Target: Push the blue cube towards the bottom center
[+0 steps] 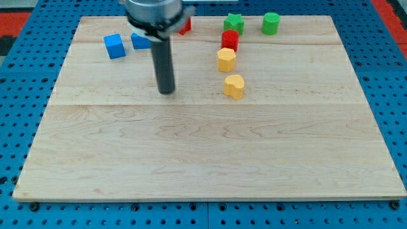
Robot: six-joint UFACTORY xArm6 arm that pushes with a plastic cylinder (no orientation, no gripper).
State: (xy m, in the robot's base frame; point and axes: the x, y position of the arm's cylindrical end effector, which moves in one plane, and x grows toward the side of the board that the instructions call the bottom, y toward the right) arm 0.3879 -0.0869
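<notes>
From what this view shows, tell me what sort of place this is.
Probably a robotics lab bench set up for pushing trials: a pale wooden board lies on a blue perforated base, small coloured blocks like the blue cube sit on it, and my tip rests on the board.

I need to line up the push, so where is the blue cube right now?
The blue cube sits near the board's top-left corner, just left of a second blue block. My tip is below and to its right, not touching.

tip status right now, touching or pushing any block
My tip: bare rod, no gripper, touching nothing; it sits below and right of the blue cube, apart from it.
</notes>
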